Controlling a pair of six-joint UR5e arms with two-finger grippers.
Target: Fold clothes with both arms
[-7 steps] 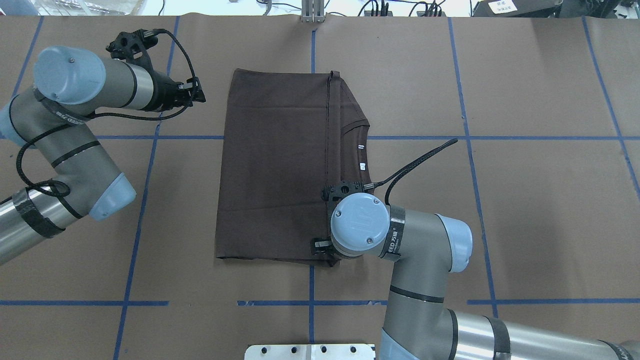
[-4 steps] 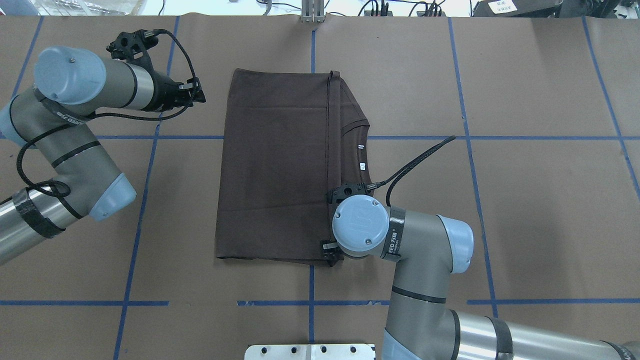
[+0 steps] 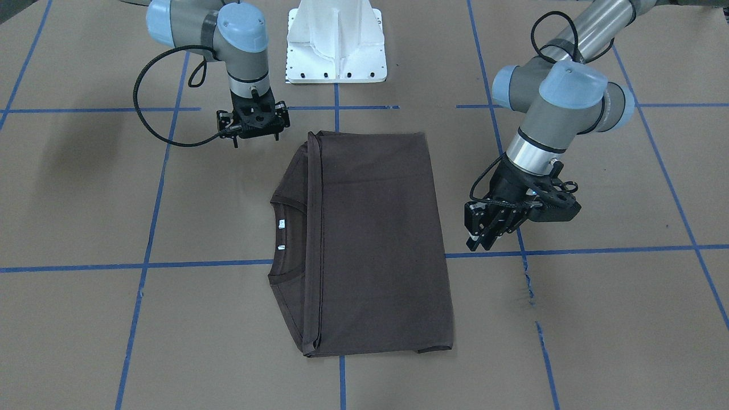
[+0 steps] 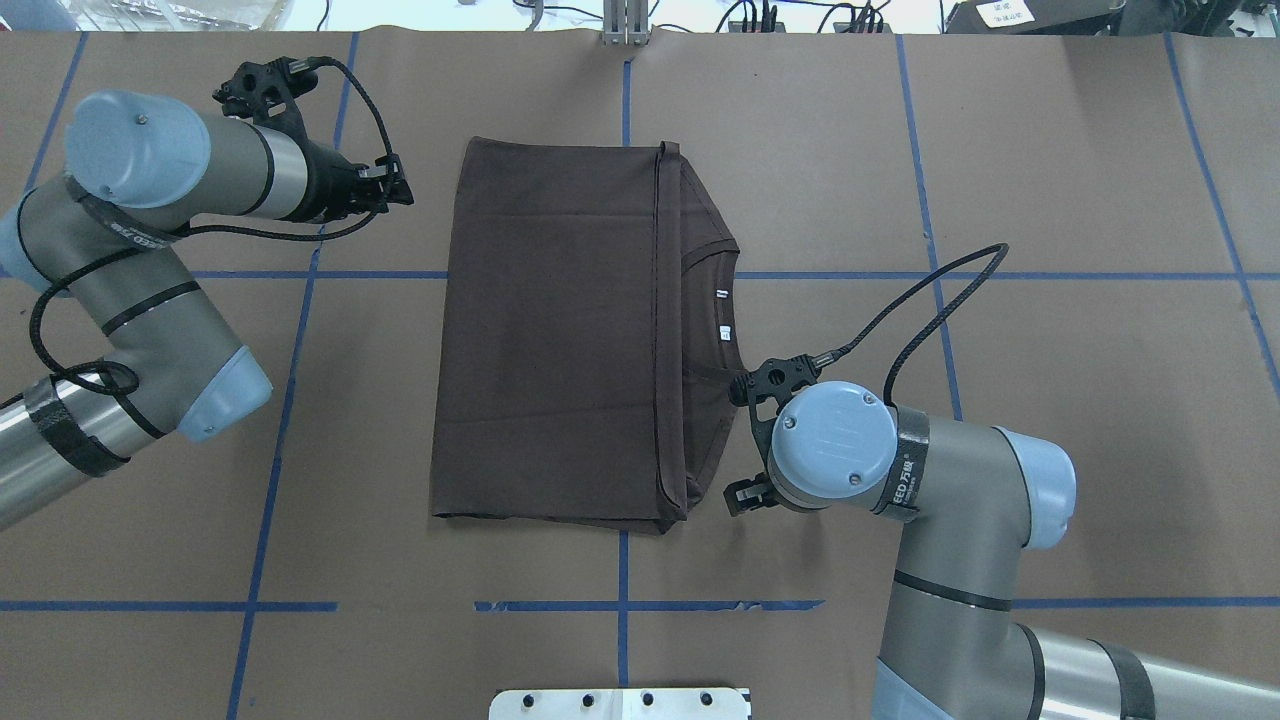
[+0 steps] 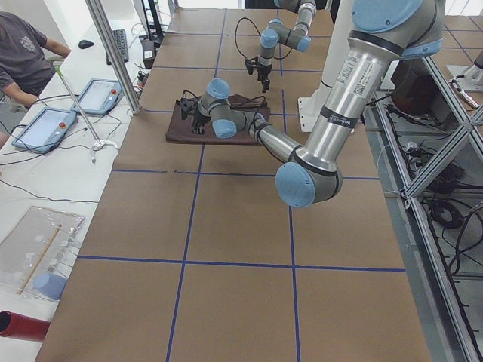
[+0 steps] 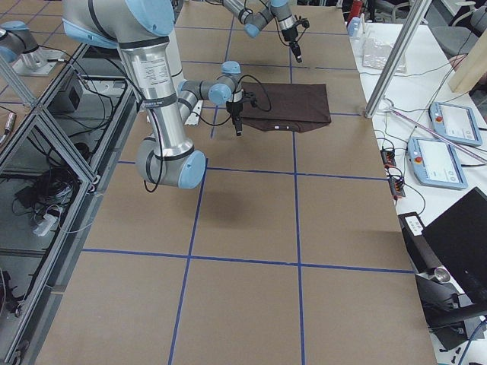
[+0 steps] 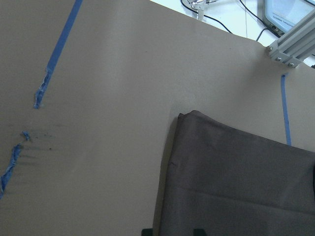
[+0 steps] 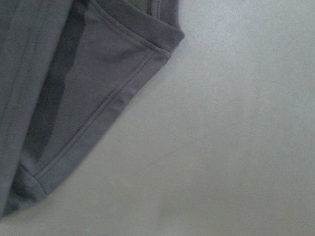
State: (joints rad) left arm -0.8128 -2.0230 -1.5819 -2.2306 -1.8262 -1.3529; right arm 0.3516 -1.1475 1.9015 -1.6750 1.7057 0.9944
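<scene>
T-shirt [image 4: 560, 340] folded flat | left pincer [image 3: 480, 238] spread, empty | right pincer [image 3: 256, 134] wide open, empty

Matt, soft cloth T-shirt [image 4: 550, 330]; smooth matt paper table covering [image 4: 1050, 150]

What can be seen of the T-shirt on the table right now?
The T-shirt is dark brown, seemingly soft cotton, folded into a rough rectangle lying flat on the paper-covered table. A stitched hem edge runs along the top layer. On the robot's right side the ribbed collar and shoulders stick out, with two small white tags inside the neck. Only the table touches it; the right gripper and left gripper are beside it, apart.
</scene>
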